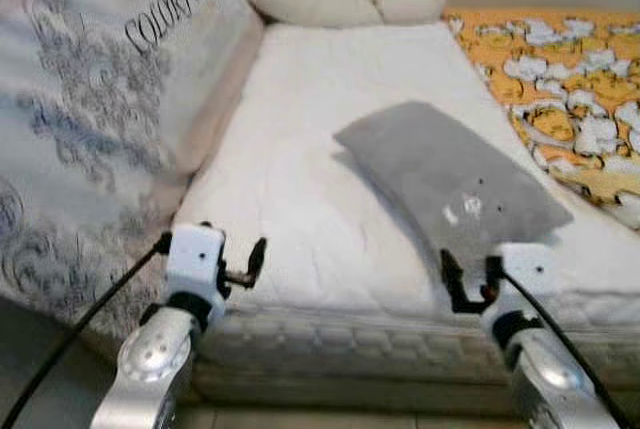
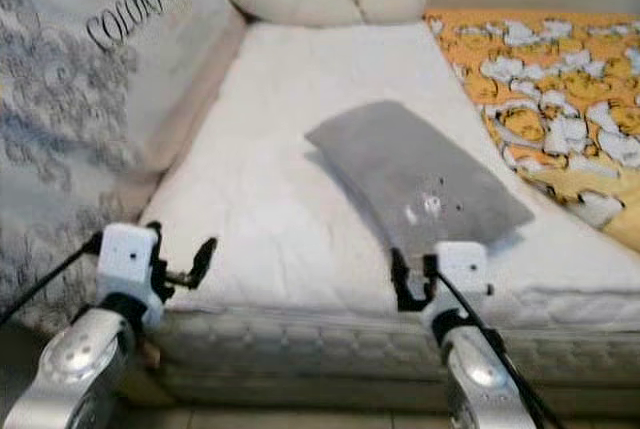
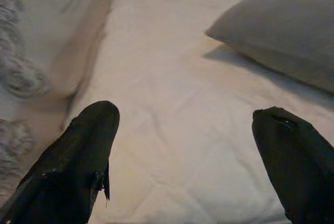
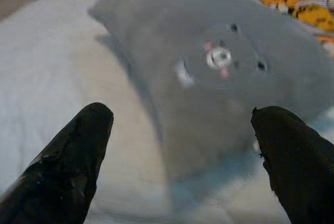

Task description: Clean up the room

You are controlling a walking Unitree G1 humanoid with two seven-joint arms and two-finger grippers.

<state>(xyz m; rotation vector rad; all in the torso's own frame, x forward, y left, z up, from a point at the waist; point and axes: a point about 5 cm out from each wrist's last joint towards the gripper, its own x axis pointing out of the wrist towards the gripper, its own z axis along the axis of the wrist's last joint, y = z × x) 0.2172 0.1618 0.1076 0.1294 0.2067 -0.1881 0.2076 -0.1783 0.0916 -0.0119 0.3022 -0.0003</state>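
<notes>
Silver arms were nearest you, both raised at the near edge of the mattress (image 1: 290, 199). Your left gripper (image 1: 243, 267) hung over that edge with its two black fingers (image 3: 78, 166) spread wide and nothing between them, only white quilted cover beneath. Your right gripper (image 1: 468, 279) sat at the same edge, further along it, fingers (image 4: 73, 161) likewise spread and holding nothing, just short of the pillow's near end.

Past that gripper, the grey pillow (image 1: 450, 174) lay flat on the mattress, angled across it, with a small animal face printed toward its near end. You could see its shadow on the white cover beside it.

Along the mattress's left side leaned a large white cushion (image 1: 90, 119) with grey scrollwork and dark lettering. Along the right side lay an orange blanket (image 1: 560, 89) patterned with white shapes, its edge close to the pillow.

At the mattress's far end, against the wall, rested a cream bolster (image 1: 340, 1).
</notes>
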